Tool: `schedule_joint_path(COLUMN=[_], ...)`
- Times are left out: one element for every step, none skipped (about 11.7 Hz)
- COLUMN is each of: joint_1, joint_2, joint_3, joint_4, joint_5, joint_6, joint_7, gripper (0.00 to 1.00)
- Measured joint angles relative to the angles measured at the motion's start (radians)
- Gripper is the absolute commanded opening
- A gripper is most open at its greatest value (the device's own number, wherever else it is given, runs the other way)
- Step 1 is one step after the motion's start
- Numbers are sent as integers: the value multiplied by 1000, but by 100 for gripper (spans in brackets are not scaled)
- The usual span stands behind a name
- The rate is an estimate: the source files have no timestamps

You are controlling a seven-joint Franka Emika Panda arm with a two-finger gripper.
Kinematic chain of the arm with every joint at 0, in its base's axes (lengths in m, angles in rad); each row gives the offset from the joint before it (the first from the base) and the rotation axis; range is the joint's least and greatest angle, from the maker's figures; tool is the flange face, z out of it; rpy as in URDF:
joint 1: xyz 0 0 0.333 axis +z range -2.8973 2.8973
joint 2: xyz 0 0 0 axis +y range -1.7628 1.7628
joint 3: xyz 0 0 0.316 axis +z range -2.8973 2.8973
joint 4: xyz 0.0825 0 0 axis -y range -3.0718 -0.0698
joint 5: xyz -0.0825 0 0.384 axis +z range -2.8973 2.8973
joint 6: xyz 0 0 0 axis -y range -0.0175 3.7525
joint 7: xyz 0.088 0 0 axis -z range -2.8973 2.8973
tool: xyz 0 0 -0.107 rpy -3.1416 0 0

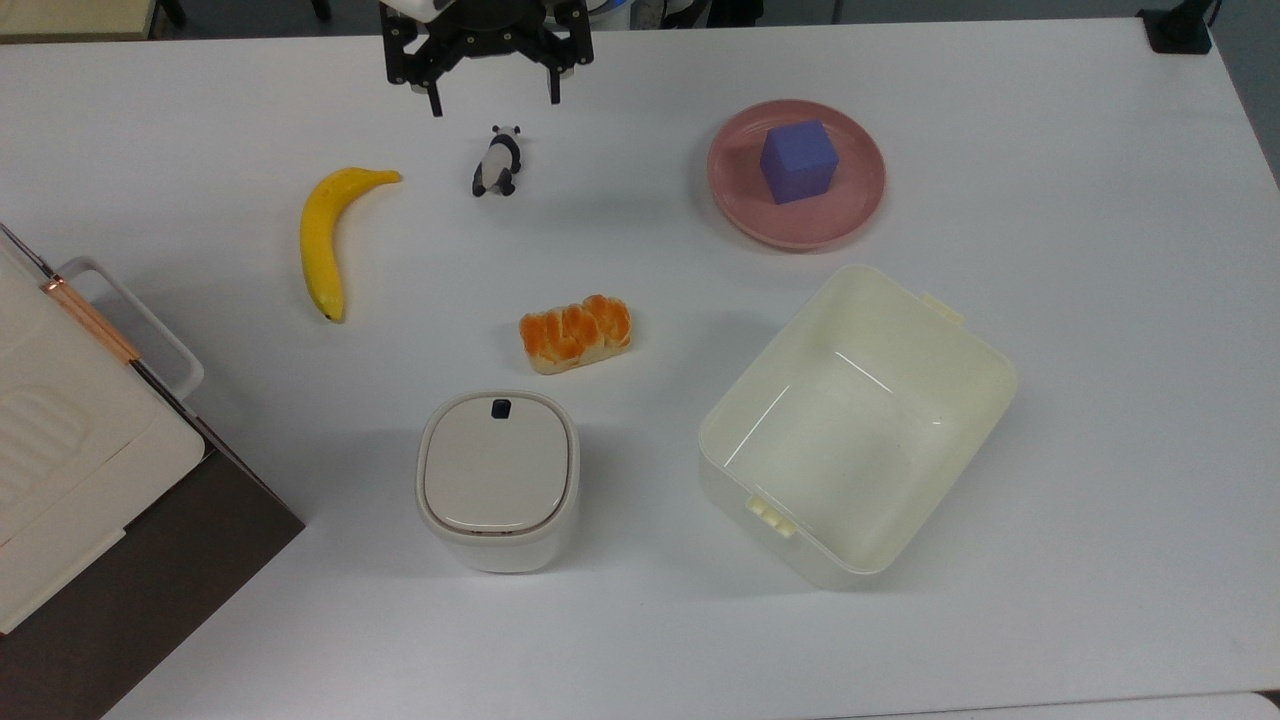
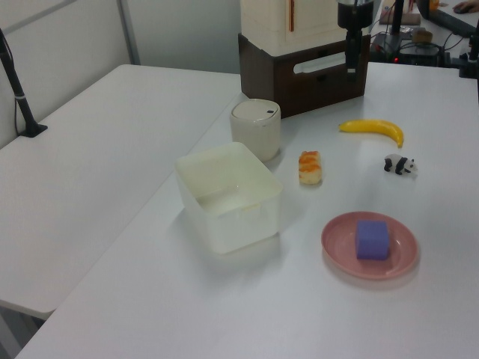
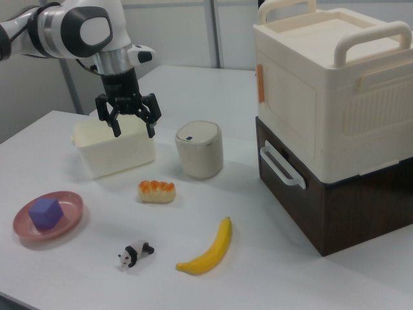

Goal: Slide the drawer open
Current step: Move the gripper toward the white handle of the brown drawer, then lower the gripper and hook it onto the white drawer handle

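Note:
The drawer (image 3: 288,194) is the dark brown wooden box at the right view's right, with a white loop handle (image 3: 281,167) on its front. Its front sits flush with the box, and no interior shows. The same handle (image 1: 132,322) lies at the top view's left edge, and the drawer (image 2: 310,81) stands at the back of the left view. My gripper (image 1: 494,100) hangs open above the table at the top view's upper edge, just beyond the panda, far from the handle. Nothing is between the fingers of the gripper (image 3: 134,130).
A cream handled case (image 3: 329,84) sits on top of the drawer box. On the table lie a banana (image 1: 322,240), a toy panda (image 1: 496,162), a bread piece (image 1: 576,333), a pink plate (image 1: 850,205) with a purple cube (image 1: 797,160), a cream tub (image 1: 858,420) and a white lidded bin (image 1: 497,478).

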Motion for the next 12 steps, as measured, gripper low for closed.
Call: schedule_joint_path(joint_1=[0,0,0,0,-3,-17,-41,-62,-84,-106,-130,-155], joint_2=[0,0,-1,-2,-6,-13,-20,-23,-24,-24,-23,-18], joint_3=[0,1,1,1,0,0,0,-1,-1,-1,-1,-2], joint_4=[0,0,0,-2,-8,-29,-67,-96,-120,-140,-161,-188], joint_5=[0,0,0,0,0,-1,-4,-20,-40,-53,-76,-100], joint_6=[-8,-9,-9,-9,-4,46,129,192,245,302,367,449], joint_7=[-88,-175,-256,-322,-386,-440,-487,-523,-556,-586,-610,-625], gripper=[100,100,100,100,100,100,100,100,100,100,100,100])
